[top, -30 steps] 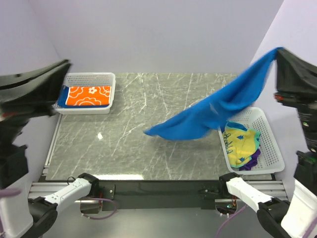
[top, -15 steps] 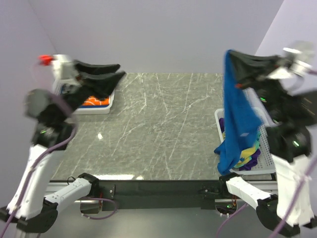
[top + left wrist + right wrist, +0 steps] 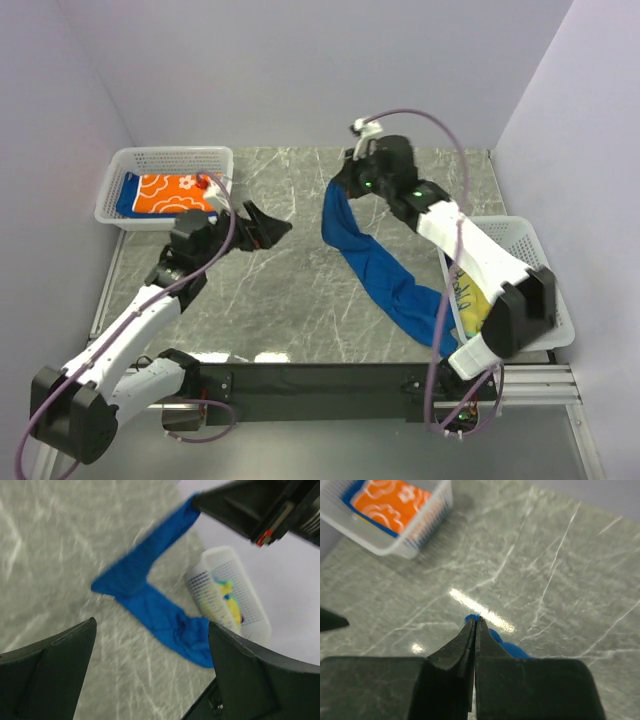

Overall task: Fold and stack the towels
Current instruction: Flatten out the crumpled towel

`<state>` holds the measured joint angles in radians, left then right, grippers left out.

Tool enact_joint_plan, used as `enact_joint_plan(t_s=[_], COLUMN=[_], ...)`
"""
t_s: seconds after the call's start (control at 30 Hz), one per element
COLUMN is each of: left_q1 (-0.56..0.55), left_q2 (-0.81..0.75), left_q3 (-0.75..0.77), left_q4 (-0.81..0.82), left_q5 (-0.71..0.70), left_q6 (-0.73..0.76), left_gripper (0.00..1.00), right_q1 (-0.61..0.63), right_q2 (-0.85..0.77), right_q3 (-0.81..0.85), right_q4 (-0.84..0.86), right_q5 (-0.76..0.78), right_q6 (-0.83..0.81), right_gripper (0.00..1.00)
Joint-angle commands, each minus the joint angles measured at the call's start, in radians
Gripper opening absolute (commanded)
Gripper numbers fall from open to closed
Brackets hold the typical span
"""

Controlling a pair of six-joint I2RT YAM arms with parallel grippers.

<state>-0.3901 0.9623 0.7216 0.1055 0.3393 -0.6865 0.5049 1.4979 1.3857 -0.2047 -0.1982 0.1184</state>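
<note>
Top external: right end effector (image 3: 343,191) pinches blue towel (image 3: 368,258); spread left end effector (image 3: 266,228) should seize the adjacent corner.

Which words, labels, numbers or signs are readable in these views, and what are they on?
No text can be read in any view.
Yellow towel in the right basket: dark marks, possibly lettering, too small to read.
Orange towel: white flower pattern only, no words.

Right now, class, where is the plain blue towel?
In the top view the blue towel lies right of centre on the table, one end pinched up by the right gripper, the other trailing toward the right basket.
</note>
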Motion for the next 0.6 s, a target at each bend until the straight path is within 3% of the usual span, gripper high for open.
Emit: enact_joint_plan(t_s=[0.0, 0.1, 0.23, 0.43, 0.57], left_q1=[-0.016, -0.03, -0.035, -0.038, -0.075], left_q2=[0.058, 0.173, 0.357, 0.692, 0.808], left_q3=[-0.076, -0.109, -0.053, 0.105, 0.211], left_q4=[0.16, 0.235, 0.292, 0.372, 0.336], left_q5=[-0.052, -0.071, -0.103, -0.068, -0.039], left_q6=[-0.105, -0.114, -0.097, -0.12, -0.111], left_gripper=[1.0, 0.99, 0.99, 0.95, 0.91], right_q1=[0.03, 0.035, 0.012, -0.143, -0.229], right_q2=[0.12, 0.272, 0.349, 0.366, 0.387], right_q3=[0.085, 0.154, 0.197, 0.17, 0.177], right_q4=[0.021, -0.002, -0.013, 0.011, -0.002], right_q5=[0.052, 0.06, 0.063, 0.016, 0.008], right_q6=[0.004, -0.009, -0.036, -0.014, -0.025], right_gripper=[0.0, 0.0, 0.0, 0.0, 0.0])
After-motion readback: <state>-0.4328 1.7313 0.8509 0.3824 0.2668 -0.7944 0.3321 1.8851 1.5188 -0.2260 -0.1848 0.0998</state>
